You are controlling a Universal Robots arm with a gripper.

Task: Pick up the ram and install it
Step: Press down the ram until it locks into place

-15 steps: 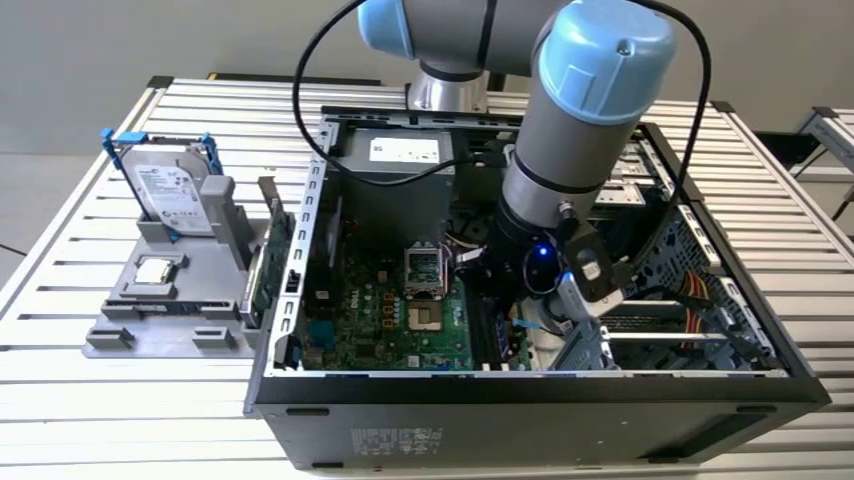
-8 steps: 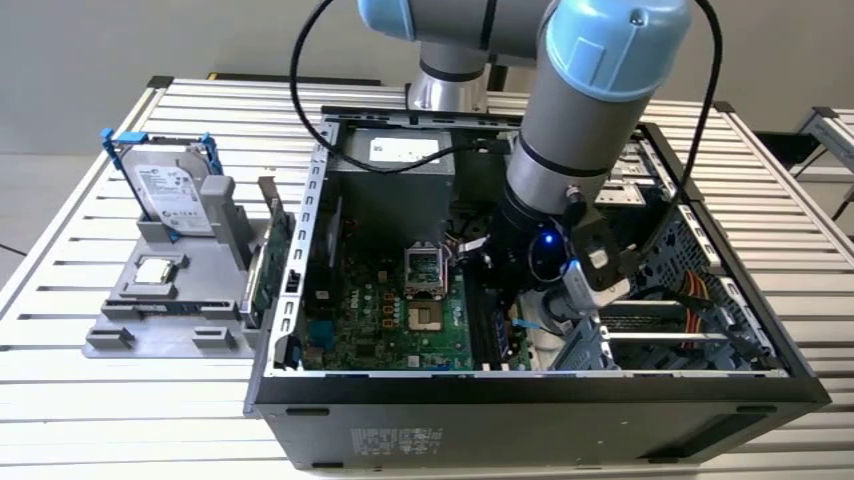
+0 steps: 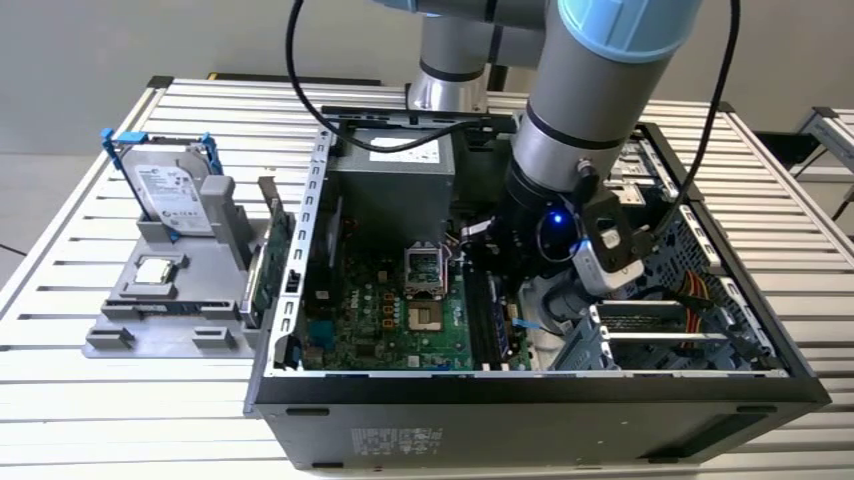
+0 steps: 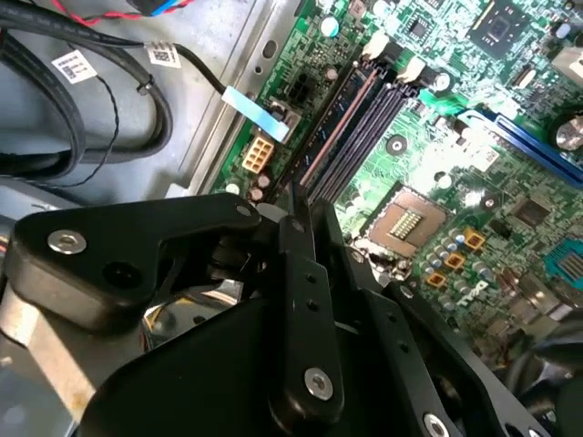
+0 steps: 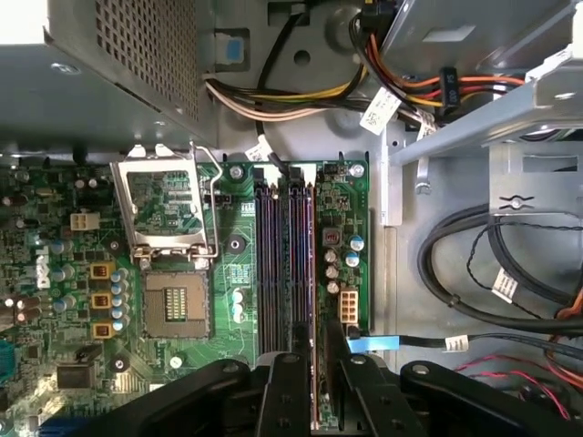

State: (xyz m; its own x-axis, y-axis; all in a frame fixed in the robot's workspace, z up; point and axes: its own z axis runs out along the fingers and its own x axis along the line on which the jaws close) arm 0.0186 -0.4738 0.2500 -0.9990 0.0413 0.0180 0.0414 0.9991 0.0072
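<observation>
The gripper is down inside the open computer case, its fingers drawn narrow on the ram, a thin stick standing on edge between them. In the first wrist view the ram's long axis runs parallel with the memory slots and it sits directly over the slot farthest from the processor socket; whether it is fully seated I cannot tell. On the side of the ram away from the socket stand a white connector and small capacitors, close by. Farther on, a bundle of cables and the power supply lie beyond the slot ends. Outside the case, a hard drive stands in a grey holder.
</observation>
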